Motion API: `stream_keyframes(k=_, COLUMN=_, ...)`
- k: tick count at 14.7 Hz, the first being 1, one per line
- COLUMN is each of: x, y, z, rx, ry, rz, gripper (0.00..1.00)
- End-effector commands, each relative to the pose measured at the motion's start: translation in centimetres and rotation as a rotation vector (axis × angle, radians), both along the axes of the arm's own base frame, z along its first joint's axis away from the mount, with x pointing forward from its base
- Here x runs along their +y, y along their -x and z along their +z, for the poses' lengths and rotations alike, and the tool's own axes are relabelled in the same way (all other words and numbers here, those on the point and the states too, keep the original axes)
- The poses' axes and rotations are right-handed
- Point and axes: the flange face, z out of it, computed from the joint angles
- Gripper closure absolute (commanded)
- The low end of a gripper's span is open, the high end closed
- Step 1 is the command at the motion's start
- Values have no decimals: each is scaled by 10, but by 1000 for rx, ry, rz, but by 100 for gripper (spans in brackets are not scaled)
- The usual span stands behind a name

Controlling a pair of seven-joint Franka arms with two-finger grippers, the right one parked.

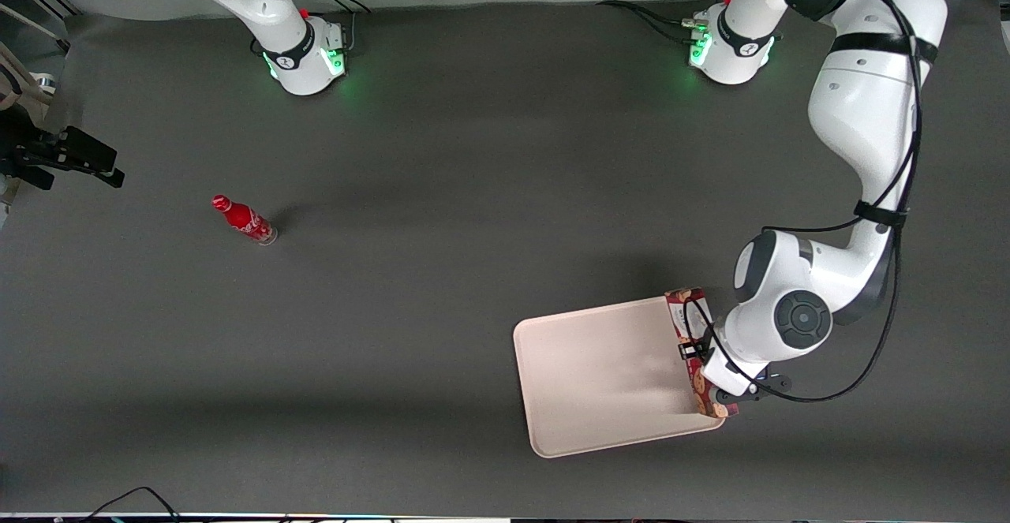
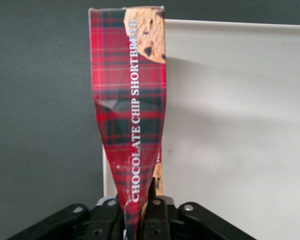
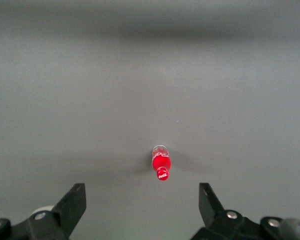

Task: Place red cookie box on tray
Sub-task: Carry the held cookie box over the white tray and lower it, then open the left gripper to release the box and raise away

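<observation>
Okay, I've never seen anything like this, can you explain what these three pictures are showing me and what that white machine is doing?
These are two white robot arms bolted to a dark table. One picture looks down from the front; the other two come from cameras on each arm's wrist. The working arm's gripper is shut on the red cookie box, a plaid shortbread carton, holding it over the tray at its edge toward the working arm's end. A small red bottle stands toward the parked arm's end of the table.

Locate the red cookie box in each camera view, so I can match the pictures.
Front view: cookie box along the tray edge toward the working arm's end, in the gripper.
Left wrist view: box pinched between the fingers, over that edge.
Right wrist view: absent.
Shared landmark: tray.
</observation>
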Motion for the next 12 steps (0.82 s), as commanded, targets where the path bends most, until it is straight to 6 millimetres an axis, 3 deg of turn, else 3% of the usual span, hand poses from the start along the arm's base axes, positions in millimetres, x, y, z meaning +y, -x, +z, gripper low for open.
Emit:
stream_keyframes(k=1, x=-2, y=-2, z=10, rx=-29, ry=-15, rz=-3, gripper=0)
stream_keyframes(k=3, x=4, y=-4, z=21, rx=-28, ry=-16, rz=8, gripper=0)
stream_keyframes(k=5, x=15, y=-3, z=52, rx=16, ry=-47, rz=4, gripper=0)
stream_keyframes(k=9, x=57, y=14, z=168, rx=134, ry=-49, rz=-79, gripper=0)
stream_keyframes(k=12, x=108, y=51, z=259, rx=199, ry=-87, rz=-115, gripper=0)
